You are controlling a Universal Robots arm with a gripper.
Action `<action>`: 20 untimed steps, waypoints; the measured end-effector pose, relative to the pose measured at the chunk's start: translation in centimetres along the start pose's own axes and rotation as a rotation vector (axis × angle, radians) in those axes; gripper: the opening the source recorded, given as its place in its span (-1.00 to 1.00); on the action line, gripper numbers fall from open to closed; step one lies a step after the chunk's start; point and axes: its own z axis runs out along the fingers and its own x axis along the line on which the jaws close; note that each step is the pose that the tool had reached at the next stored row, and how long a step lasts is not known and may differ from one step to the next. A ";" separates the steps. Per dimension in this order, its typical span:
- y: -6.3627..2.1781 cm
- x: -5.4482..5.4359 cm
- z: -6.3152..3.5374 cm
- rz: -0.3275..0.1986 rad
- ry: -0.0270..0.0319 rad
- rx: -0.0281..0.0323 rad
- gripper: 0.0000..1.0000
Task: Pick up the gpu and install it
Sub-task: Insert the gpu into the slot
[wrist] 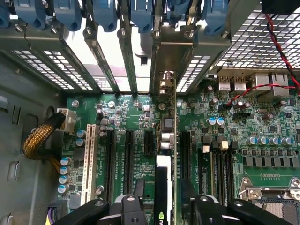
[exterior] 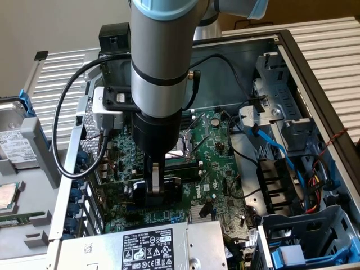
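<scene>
Green motherboard (wrist: 136,122), blue slot clips (wrist: 68,14)

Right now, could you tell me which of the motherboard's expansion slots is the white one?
It is the white slot at the end of the row, beside the yellow sleeved cable. The other slots are black, and the gpu stands edge-on in one of them.

A glossy green circuit board is seen on the motherboard (wrist: 140,122), framed by the matt grey sheet metal of the case (exterior: 315,50) (perforated in places); blue plastic clips (wrist: 140,11) and black matt plastic slots (wrist: 127,152) are shown.
</scene>
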 end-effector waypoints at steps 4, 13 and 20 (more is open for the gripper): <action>0.04 0.0 -0.16 0.000 0.0005 -0.0004 -0.01; 0.64 -0.1 -3.28 0.000 0.0001 -0.0001 -0.01; 0.90 -0.1 -4.57 0.000 -0.0001 0.0000 -0.01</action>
